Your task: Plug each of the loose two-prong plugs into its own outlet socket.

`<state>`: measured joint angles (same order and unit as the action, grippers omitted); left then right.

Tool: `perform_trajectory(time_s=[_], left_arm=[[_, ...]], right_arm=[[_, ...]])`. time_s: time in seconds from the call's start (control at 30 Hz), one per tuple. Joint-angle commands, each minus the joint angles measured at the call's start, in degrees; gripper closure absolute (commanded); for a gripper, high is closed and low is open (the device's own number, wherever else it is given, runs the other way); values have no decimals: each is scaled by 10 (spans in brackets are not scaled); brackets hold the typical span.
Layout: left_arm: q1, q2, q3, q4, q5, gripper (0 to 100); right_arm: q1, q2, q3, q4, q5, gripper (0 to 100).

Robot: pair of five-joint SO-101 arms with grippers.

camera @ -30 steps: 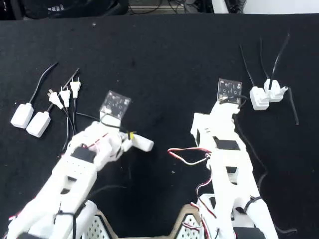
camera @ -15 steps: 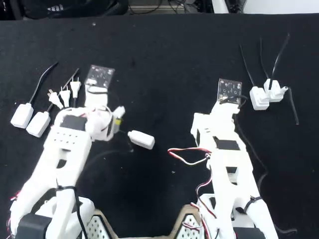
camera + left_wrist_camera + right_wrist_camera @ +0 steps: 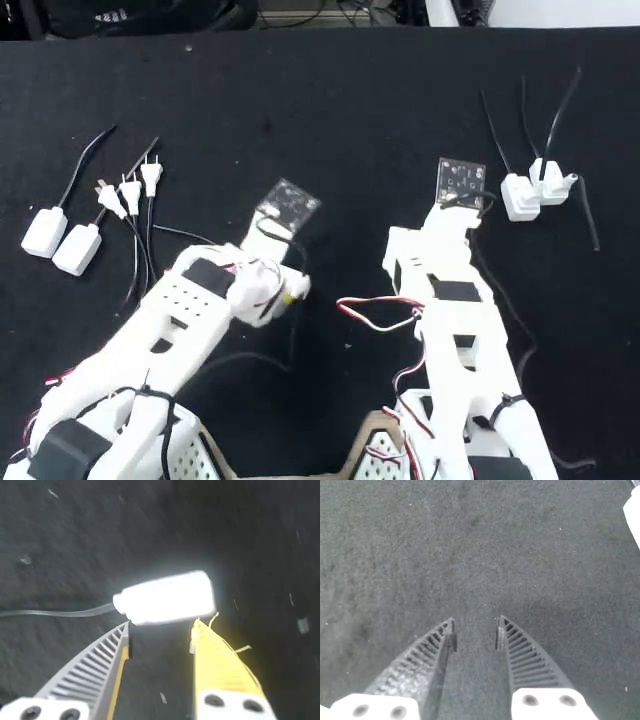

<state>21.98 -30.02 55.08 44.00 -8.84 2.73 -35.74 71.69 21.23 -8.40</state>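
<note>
Left arm swung back from the plug cluster since half a second ago; it now sits over the lone socket block (image 3: 167, 597), which lies flat on the counter (image 3: 340, 100) left of centre, cable (image 3: 55, 613) trailing off one end; left end effector (image 3: 160, 630) open, tips right at the block's near long side, not around it; three loose plugs (image 3: 130, 188) close together at far left, beside two more sockets (image 3: 60, 240); right end effector (image 3: 474, 630) open over bare counter; plug-and-socket pair (image 3: 535, 188) far right looks mated; step reads as the socket grasp; next move likely needs a short advance to straddle the block, then a square close across its width, clear of the cable.
</note>
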Motion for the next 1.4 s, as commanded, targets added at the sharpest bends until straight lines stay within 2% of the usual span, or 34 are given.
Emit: perform_trajectory(time_s=[0.0,0.13,0.33,0.4,0.53,0.67,0.8,1.13,1.37], left_arm=[[-47,-7,19,-112,54,801],[-80,-8,2,-125,93,801],[-112,-8,-11,-124,93,801],[-117,-8,-15,-100,92,800],[-88,-8,-39,-8,91,798],[-26,-3,-58,35,68,798],[6,-1,-52,32,47,798],[-4,111,-30,-107,52,801],[-4,101,-88,-63,53,802]], right_arm=[[-7,-18,-21,-1,1,871],[-7,-19,-21,-1,1,871],[-7,-19,-21,-1,1,871],[-7,-18,-21,-1,1,871],[-8,-18,-21,-1,1,871],[-10,-17,-21,-1,1,871],[-8,-17,-21,-1,1,871],[-8,-17,-21,-1,1,871],[-8,-17,-21,-1,1,871]])
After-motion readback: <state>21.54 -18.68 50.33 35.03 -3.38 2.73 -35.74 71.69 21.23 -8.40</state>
